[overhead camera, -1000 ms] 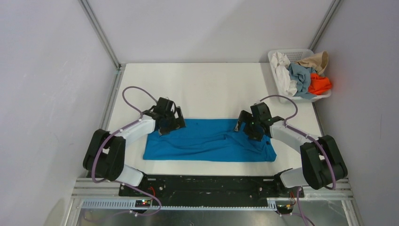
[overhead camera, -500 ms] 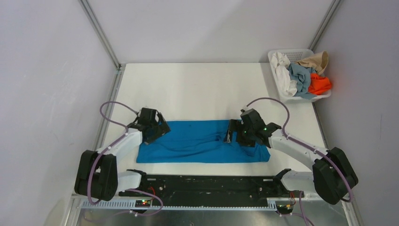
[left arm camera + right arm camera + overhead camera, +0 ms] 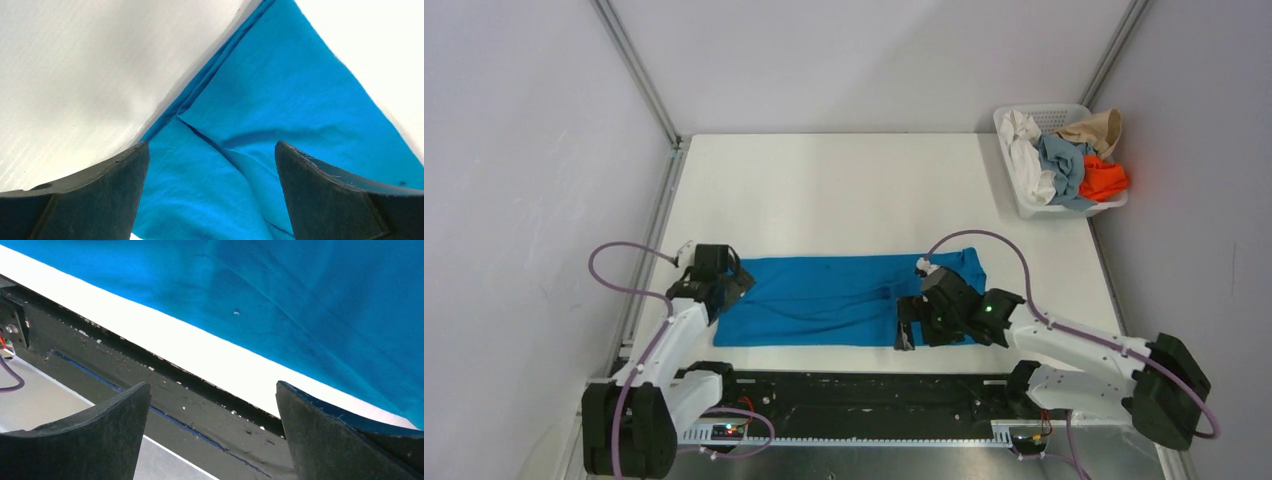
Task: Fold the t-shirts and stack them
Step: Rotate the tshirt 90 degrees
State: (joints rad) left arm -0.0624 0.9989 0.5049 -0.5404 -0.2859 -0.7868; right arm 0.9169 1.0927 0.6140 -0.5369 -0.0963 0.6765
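The blue t-shirt [image 3: 844, 300] lies flat as a long folded band across the near part of the table [image 3: 844, 190], creased toward its right end.

Your left tool [image 3: 724, 288] hangs over the shirt's left end, jaws spread wide with nothing between them. The left wrist view shows cloth, a fold line and bare table beneath it.

Your right tool [image 3: 906, 333] sits over the shirt's near hem, right of its middle, jaws likewise spread wide and holding nothing. Below it run a strip of bare table and the black rail [image 3: 864, 385], just beside the hem.

The right arm's purple cable [image 3: 972, 233] loops above the shirt's right end.

Well apart from that end, toward the far side, the basket [image 3: 1064, 110] holds a white shirt [image 3: 1024, 150], a grey-blue shirt [image 3: 1062, 160], a tan shirt [image 3: 1096, 128] and an orange shirt [image 3: 1104, 178], heaped and unfolded.
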